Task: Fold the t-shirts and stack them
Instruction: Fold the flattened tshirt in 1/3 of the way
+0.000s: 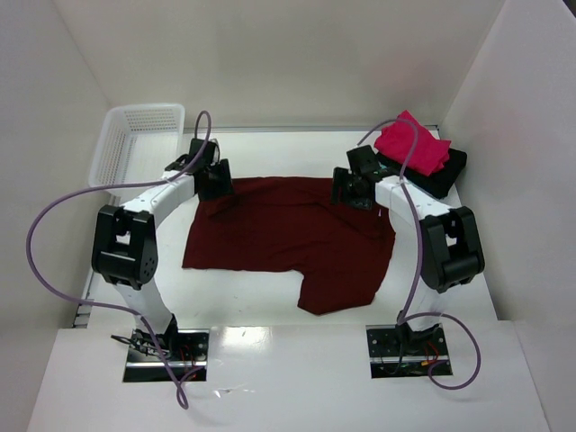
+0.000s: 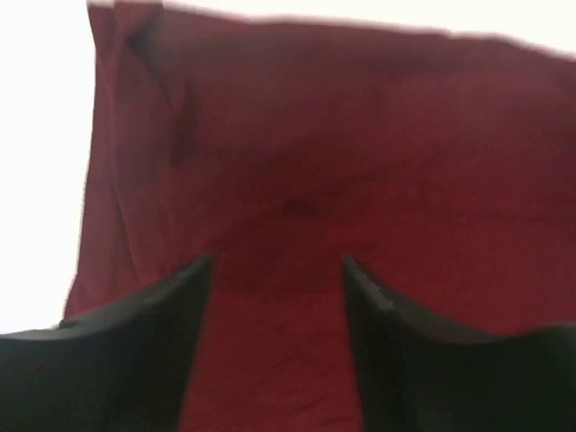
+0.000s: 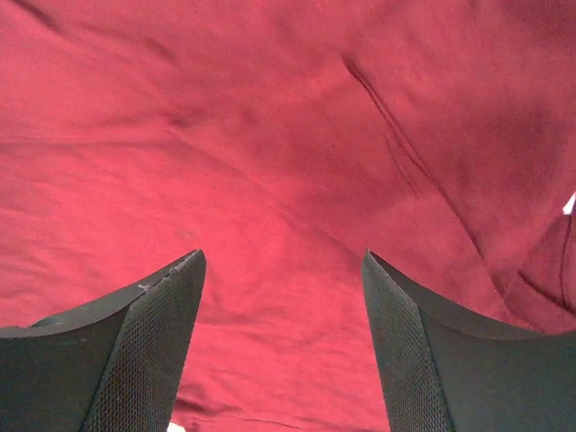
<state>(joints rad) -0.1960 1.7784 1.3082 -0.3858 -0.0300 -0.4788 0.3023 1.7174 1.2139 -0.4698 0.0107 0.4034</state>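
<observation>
A large dark maroon t-shirt (image 1: 288, 238) lies spread on the white table, one part reaching toward the near edge. My left gripper (image 1: 214, 187) is open just over its far left corner; the left wrist view shows the cloth (image 2: 360, 162) between the spread fingers (image 2: 162, 333). My right gripper (image 1: 353, 193) is open over its far right corner; the right wrist view shows the cloth (image 3: 270, 162) filling the gap between the fingers (image 3: 153, 333). A folded bright pink-red t-shirt (image 1: 412, 144) lies on a folded black one (image 1: 445, 175) at the far right. No teal shirt shows.
A white plastic lattice basket (image 1: 135, 144) stands at the far left corner. White walls enclose the table on the left, back and right. Purple cables loop from both arms. The arm bases (image 1: 166, 346) sit at the near edge.
</observation>
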